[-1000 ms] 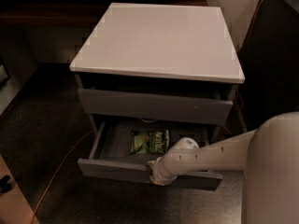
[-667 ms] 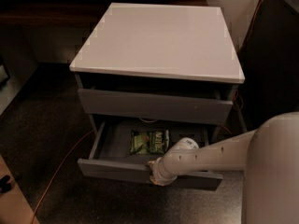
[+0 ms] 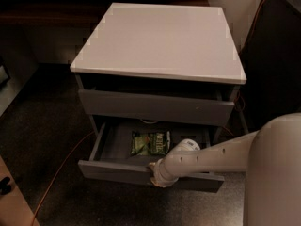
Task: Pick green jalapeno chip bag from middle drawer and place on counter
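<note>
Dark floor [image 3: 37,126], orange cable [image 3: 60,172]; end effector [image 3: 155,171] at middle drawer [image 3: 115,170] front.

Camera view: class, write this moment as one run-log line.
middle drawer: open | green jalapeno chip bag: lying inside | gripper: at drawer's front panel | counter: bag not on it

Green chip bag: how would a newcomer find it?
Find the grey cabinet with the white counter. Its middle drawer is pulled open; the green jalapeno chip bag lies flat inside, just behind the robot's pincer. It is the only green, lettered thing there.
</note>
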Tool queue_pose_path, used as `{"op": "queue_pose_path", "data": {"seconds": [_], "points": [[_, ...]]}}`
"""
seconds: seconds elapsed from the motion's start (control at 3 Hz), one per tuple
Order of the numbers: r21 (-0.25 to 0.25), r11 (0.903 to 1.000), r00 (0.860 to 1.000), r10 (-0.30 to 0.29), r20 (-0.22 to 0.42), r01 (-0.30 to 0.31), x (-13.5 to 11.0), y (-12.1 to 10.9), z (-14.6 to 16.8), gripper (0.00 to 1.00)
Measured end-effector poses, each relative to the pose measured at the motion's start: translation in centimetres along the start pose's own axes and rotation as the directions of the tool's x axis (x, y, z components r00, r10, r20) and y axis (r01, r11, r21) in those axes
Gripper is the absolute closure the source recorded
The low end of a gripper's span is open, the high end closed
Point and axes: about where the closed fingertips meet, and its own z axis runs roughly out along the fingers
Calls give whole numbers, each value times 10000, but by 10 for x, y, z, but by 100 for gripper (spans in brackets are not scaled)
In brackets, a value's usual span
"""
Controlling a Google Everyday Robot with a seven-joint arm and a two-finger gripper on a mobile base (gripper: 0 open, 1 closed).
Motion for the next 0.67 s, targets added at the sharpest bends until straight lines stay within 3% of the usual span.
{"op": "queue_pose_path", "data": {"seconds": [0.33,0.67], "points": [[0,10000,10000,1,0,-1,0,0,0,28],[198,9987,9988,478,43,-479,-7,-17,-35,5]]}}
